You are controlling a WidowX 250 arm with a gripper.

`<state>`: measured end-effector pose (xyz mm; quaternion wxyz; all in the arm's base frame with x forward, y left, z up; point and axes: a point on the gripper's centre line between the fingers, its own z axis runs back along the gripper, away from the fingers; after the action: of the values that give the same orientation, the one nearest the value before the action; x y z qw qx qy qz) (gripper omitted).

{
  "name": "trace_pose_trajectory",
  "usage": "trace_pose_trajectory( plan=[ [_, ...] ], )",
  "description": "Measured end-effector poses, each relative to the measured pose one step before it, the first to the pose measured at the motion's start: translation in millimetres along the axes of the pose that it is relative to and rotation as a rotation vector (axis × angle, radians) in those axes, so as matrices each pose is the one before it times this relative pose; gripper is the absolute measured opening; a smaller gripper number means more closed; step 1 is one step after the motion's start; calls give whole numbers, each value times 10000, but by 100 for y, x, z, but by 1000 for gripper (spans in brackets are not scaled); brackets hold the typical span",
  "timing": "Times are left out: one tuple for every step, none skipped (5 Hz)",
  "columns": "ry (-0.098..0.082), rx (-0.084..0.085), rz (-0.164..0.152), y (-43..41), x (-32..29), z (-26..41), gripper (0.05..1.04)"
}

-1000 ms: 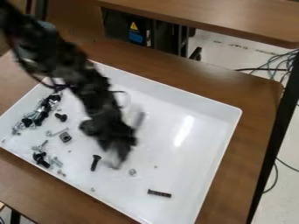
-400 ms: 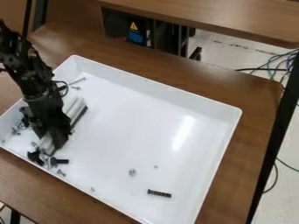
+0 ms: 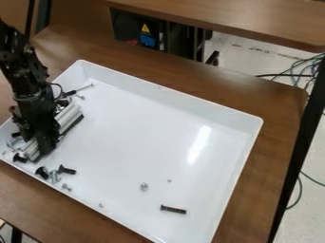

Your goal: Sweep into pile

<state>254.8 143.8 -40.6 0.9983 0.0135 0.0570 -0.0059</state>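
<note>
The gripper [image 3: 45,142] is low over the left part of the white tray [image 3: 209,111], shut on a silver-grey bar [image 3: 68,116] with a dark lower edge, which rests along the tray's left side. Screws and bolts [image 3: 14,141] crowd between the bar and the left wall, partly hidden by the gripper. Just in front of the bar's near end lie a black bolt [image 3: 66,170], a black-headed bolt [image 3: 42,172] and a small metal piece [image 3: 66,188]. A long dark screw [image 3: 173,209] and a small nut [image 3: 144,187] lie apart, toward the tray's near right part.
Raised white walls surround the tray, which stands on a brown wooden table [image 3: 266,156]. Another wooden tabletop [image 3: 241,19] is behind it. Cables [image 3: 304,71] lie on the floor at the right, beyond a black table edge.
Gripper and bar have swept left from the tray's middle to its left side. The black screw and square nut from mid-tray have shifted left or are hidden; the far-right screw stayed.
</note>
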Motion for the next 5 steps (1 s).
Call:
trace_pose_trajectory(
  plan=[
    [-1122,152,932,-1667,1902,3499,359],
    [-825,-477,-277,-4936,1073,2516,360],
    [-303,-438,-875,-5260,597,190,360],
    [20,-1069,-339,-4522,-683,-1716,360],
    [69,-1325,44,-4531,-1769,-2457,360]
  ],
)
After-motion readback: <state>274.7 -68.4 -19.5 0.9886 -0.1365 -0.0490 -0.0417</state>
